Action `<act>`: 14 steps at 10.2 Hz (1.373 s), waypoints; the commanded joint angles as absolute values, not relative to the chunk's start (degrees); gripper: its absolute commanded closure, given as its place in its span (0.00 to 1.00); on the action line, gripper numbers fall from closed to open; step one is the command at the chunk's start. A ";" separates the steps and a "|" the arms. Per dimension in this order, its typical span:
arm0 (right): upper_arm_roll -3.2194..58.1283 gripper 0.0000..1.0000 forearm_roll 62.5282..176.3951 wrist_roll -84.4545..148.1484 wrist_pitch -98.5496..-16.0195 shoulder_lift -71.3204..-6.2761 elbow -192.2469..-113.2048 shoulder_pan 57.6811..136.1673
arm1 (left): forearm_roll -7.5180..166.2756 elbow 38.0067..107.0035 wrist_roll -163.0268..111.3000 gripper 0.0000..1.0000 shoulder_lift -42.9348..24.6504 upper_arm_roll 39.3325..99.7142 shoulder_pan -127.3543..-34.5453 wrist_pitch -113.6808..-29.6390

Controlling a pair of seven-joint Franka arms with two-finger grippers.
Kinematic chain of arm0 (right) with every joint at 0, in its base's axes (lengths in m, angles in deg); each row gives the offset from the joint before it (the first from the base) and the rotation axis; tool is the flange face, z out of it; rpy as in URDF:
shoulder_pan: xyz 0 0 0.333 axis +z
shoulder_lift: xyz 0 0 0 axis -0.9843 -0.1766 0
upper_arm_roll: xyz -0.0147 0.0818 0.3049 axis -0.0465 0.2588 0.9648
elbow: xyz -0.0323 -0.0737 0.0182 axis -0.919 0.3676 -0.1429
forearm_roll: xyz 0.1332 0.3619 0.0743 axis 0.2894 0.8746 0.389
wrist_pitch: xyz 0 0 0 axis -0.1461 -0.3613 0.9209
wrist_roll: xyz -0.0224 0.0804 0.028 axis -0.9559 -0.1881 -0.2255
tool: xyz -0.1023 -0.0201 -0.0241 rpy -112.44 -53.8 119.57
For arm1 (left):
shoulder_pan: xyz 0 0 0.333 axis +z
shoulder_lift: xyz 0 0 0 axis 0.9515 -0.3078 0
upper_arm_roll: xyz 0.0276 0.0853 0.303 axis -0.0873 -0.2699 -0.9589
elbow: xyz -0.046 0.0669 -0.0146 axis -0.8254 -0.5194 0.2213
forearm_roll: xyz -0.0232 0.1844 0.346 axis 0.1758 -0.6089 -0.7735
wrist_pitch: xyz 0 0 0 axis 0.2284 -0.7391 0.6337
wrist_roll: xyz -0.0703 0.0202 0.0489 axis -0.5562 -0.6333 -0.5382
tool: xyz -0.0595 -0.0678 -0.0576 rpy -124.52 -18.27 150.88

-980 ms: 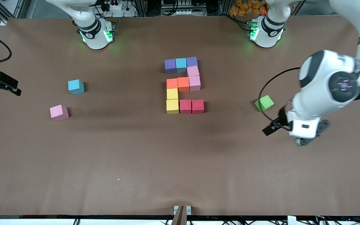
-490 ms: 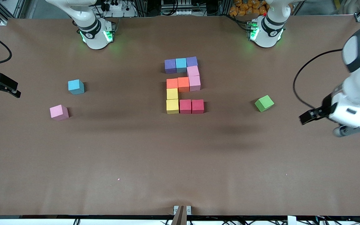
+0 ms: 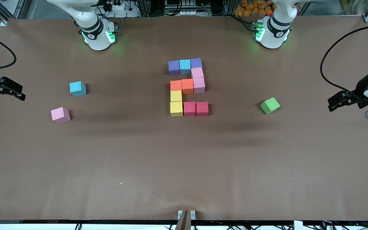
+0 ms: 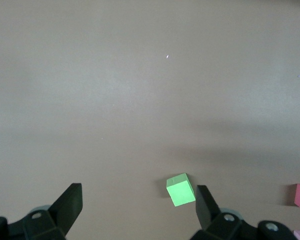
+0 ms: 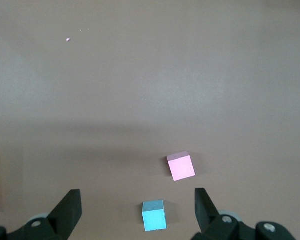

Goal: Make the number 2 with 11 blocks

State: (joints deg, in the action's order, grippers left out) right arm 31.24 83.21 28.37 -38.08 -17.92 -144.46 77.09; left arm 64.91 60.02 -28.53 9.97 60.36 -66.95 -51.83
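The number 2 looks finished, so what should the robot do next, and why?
Probably nothing more than parking both arms. The number 2 already has all eleven blocks touching in shape. The left pincer and right pincer are open, hold nothing and sit at the table's ends. The spare pink block, blue block and green block aren't needed.

The front view looks down from high across the table [image 3: 184, 179]. Each wrist view faces the tabletop from above its end; all share stray cubes there.
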 commanded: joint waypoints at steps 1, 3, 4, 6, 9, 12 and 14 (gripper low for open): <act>31.15 0.00 82.70 27.91 -38.87 -17.36 -145.20 77.19 | 66.69 63.22 -27.93 0.00 13.92 58.76 -68.82 -50.13; 31.15 0.00 82.70 27.91 -38.78 -17.36 -145.20 77.10 | 69.58 64.46 -27.33 0.00 15.94 58.76 -68.91 -49.25; 31.15 0.00 82.70 27.91 -38.78 -17.36 -145.20 77.10 | 70.47 65.33 -27.32 0.00 17.52 58.76 -69.26 -49.16; 31.15 0.00 82.70 27.91 -38.43 -17.27 -145.29 77.01 | 70.65 65.43 -27.84 0.00 19.81 58.76 -70.49 -47.06; 31.15 0.00 82.70 27.91 -37.90 -16.74 -146.33 76.93 | 72.32 65.17 -27.24 0.00 21.05 58.76 -70.58 -44.94; 31.06 0.00 82.70 27.91 -37.82 -16.30 -146.87 77.01 | 72.41 64.64 -24.09 0.00 20.96 57.89 -71.46 -44.85; 31.06 0.00 82.70 27.91 -37.73 -16.30 -146.87 76.93 | 72.67 64.11 -23.98 0.00 20.44 57.00 -71.90 -44.41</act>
State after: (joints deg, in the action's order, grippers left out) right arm 31.07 83.21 28.37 -37.81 -17.86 -145.29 77.07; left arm 71.10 64.00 -25.51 19.86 58.33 -71.11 -45.24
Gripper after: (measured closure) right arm 0.000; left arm 0.000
